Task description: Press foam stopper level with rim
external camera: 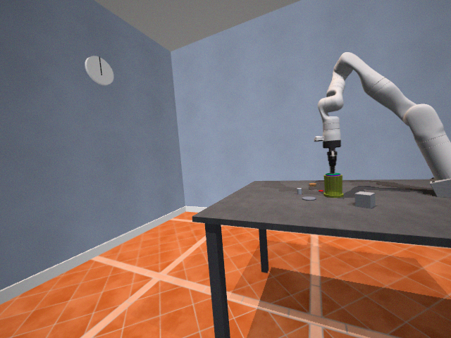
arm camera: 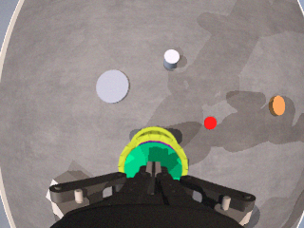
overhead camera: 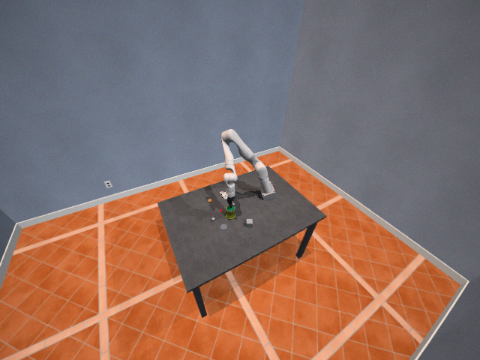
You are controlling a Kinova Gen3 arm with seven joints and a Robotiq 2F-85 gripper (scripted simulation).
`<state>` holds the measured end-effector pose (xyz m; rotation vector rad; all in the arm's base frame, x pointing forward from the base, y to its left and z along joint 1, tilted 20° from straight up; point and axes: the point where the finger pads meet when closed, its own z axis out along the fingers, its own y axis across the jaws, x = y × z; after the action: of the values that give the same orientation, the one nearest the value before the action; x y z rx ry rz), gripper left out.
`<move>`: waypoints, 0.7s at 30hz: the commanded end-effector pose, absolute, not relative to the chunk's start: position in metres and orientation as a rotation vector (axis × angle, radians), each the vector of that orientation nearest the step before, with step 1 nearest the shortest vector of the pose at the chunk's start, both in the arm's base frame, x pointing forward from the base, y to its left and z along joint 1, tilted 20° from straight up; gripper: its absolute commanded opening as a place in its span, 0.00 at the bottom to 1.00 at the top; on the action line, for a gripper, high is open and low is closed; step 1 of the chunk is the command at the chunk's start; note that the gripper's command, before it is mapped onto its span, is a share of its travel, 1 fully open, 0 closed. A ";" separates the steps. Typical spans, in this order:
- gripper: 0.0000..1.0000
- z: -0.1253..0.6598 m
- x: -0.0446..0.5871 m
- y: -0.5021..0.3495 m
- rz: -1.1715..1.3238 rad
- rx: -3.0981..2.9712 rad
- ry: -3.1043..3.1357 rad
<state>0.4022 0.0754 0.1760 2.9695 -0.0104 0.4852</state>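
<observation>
A yellow-green ribbed jar [external camera: 333, 186] stands upright on the dark grey table; it also shows in the top view [overhead camera: 231, 213] and the wrist view [arm camera: 154, 152]. A green foam stopper [arm camera: 152, 160] [external camera: 332, 174] with a thin purple edge sits in its mouth, its top just above the rim. My gripper [external camera: 332, 169] is shut and empty, pointing straight down. Its fingertips [arm camera: 152, 167] are centred on the stopper and touch, or nearly touch, its top.
On the table near the jar are a flat grey disc [external camera: 309, 198], a small white cylinder [external camera: 299, 190], an orange cylinder [external camera: 312, 186], a small red marker [arm camera: 211, 122] and a grey cube [external camera: 364, 199]. The arm's base [external camera: 440, 187] is at the table's right.
</observation>
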 end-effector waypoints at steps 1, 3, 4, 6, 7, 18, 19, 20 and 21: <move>0.00 0.174 0.403 0.076 0.482 2.971 -0.008; 0.00 0.174 0.403 0.076 0.482 2.971 -0.008; 0.00 0.173 0.403 0.076 0.482 2.971 -0.008; 0.00 0.172 0.403 0.076 0.482 2.971 -0.008; 0.00 0.171 0.403 0.075 0.482 2.971 -0.008; 0.00 0.166 0.405 0.075 0.482 2.971 -0.008; 0.00 0.166 0.405 0.075 0.482 2.971 -0.008; 0.00 0.166 0.405 0.075 0.482 2.971 -0.008; 0.00 0.166 0.405 0.075 0.482 2.971 -0.008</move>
<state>0.4050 0.0742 0.1673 2.9687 -0.0093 0.4849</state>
